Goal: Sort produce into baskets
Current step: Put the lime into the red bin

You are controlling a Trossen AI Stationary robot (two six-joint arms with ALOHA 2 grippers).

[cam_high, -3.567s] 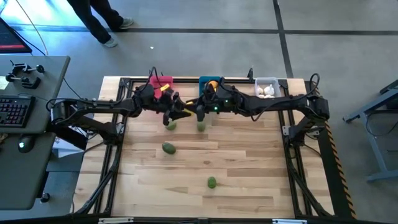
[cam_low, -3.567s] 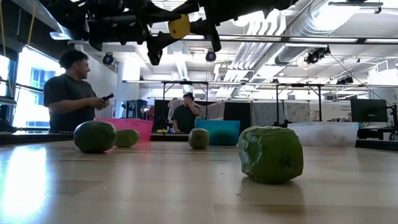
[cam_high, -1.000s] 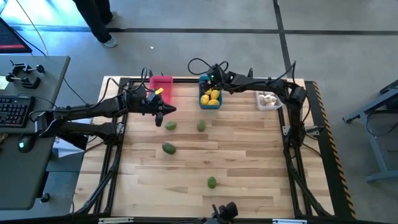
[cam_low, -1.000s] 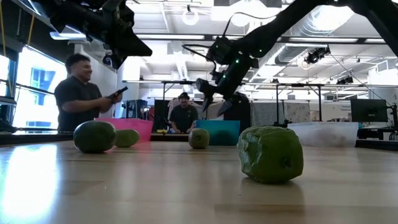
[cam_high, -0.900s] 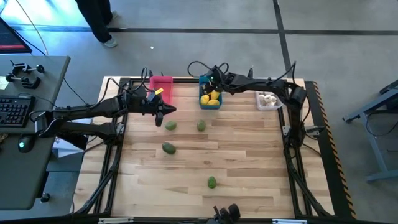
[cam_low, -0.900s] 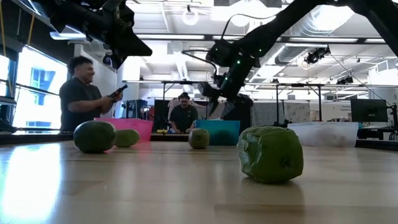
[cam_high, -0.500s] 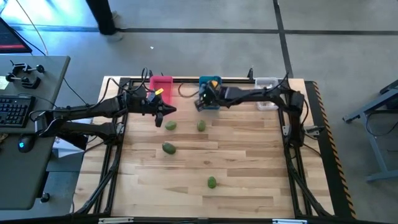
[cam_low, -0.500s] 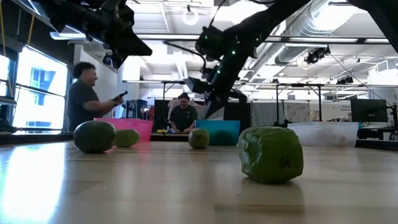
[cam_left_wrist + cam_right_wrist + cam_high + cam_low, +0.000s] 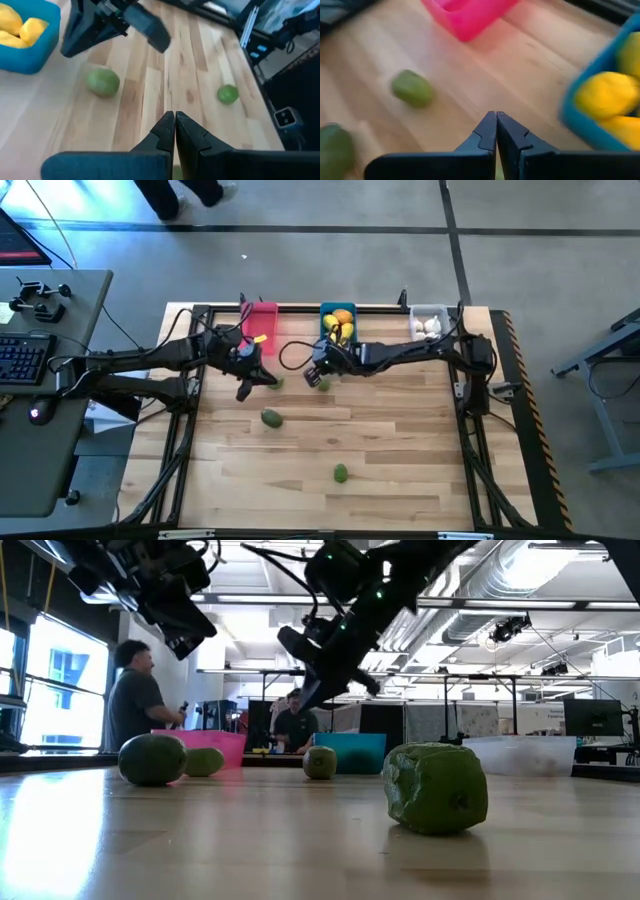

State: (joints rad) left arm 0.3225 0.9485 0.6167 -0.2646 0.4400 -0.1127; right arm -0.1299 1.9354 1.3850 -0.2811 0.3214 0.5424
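Note:
Several dark green toy fruits lie on the wood table: two at the far middle, one nearer and one near the front. The blue bin holds yellow lemons, the white bin holds white garlic, and the pink bin stands to their left. My left gripper is shut and empty, above the table just left of the far-left green fruit. My right gripper is shut and empty, beside the far-middle green fruit.
The three bins stand in a row along the table's far edge. A black frame rail runs round the table. People stand in the room beyond. A desk with a keyboard stands left of the table.
My right gripper has come away from above the blue bin, toward the near edge and down toward the far-middle green fruit. My left gripper has moved a little toward the near edge and down, toward the far-left green fruit. The fruits have not moved.

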